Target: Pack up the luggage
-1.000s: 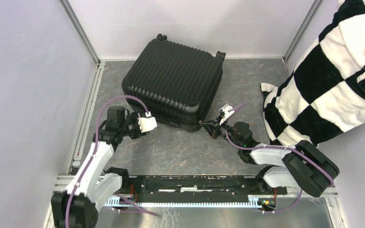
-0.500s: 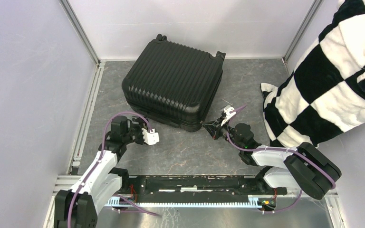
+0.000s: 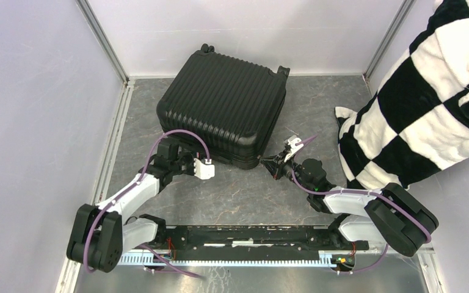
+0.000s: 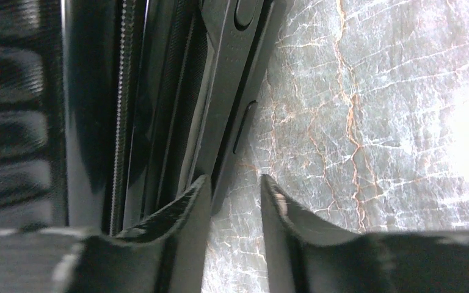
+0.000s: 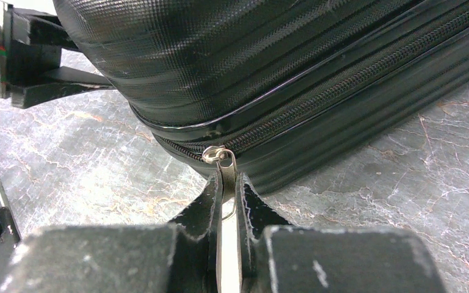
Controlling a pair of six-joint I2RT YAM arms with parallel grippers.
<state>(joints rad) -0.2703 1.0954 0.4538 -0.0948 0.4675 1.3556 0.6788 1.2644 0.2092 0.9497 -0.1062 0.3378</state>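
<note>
Lower centre: right gripper (image 5: 227, 183) pinches the zip pull (image 5: 218, 155) on the luggage (image 3: 226, 104); left gripper (image 4: 235, 192), half-open, holds nothing. Unbraced luggage could slide, freeing the zip pull.

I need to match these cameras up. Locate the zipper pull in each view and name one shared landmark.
Top external: too small to make out; expect it at the right gripper, at the luggage's near right corner.
Left wrist: not in it.
Right wrist: zipper pull at centre, clamped by that gripper.
Shared landmark: the luggage's black shell.
</note>
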